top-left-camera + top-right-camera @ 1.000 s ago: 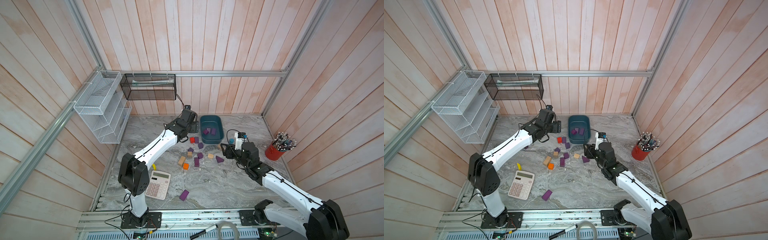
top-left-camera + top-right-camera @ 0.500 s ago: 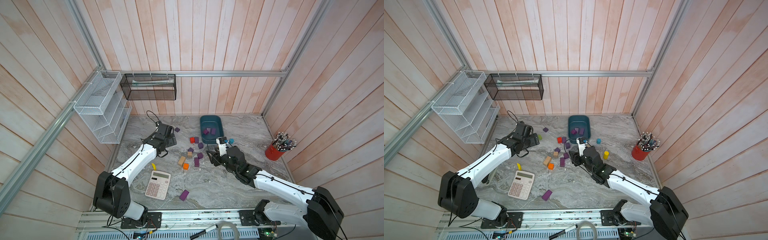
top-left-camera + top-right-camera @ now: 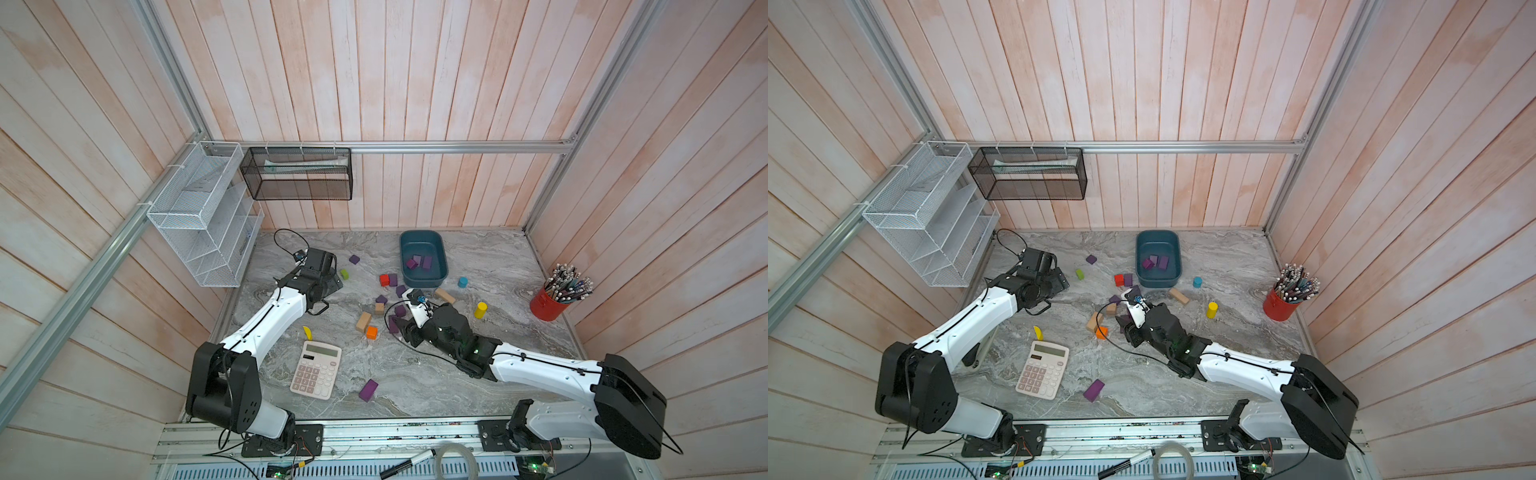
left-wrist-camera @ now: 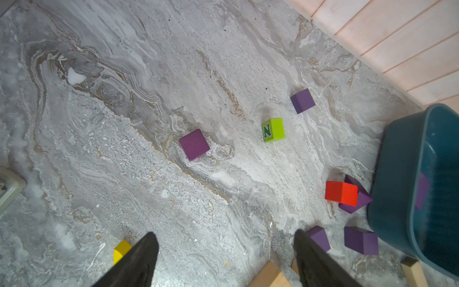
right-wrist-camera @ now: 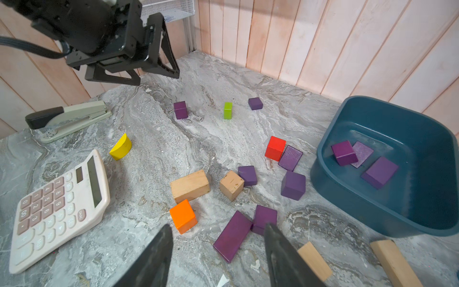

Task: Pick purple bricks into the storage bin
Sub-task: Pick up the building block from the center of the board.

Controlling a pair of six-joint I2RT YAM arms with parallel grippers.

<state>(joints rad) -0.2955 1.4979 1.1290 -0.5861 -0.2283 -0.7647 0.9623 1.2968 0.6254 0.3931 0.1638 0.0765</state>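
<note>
The teal storage bin (image 3: 423, 249) (image 5: 352, 188) stands at the back of the marble table and holds three purple bricks (image 5: 344, 152). Several more purple bricks lie loose in front of it (image 5: 293, 185). One lies alone near the front edge (image 3: 368, 390). My right gripper (image 5: 218, 227) (image 3: 399, 328) hangs open low over a flat purple bar (image 5: 232, 236) and a purple block (image 5: 264, 218), holding nothing. My left gripper (image 4: 224, 234) (image 5: 155, 77) is open and empty above bare marble at the back left, with a purple cube (image 4: 194, 144) ahead of it.
A calculator (image 3: 316, 370), a stapler (image 5: 69, 119) and a yellow wedge (image 5: 121, 147) lie on the left. Tan blocks (image 5: 190, 186), an orange cube (image 5: 183, 216), a red cube (image 5: 275, 148) and a green block (image 5: 228, 110) sit among the purple ones. A red pen cup (image 3: 548, 305) stands far right.
My left arm has drawn back from the bin to the left side of the table. My right arm has swung left and lower, over the cluster of blocks.
</note>
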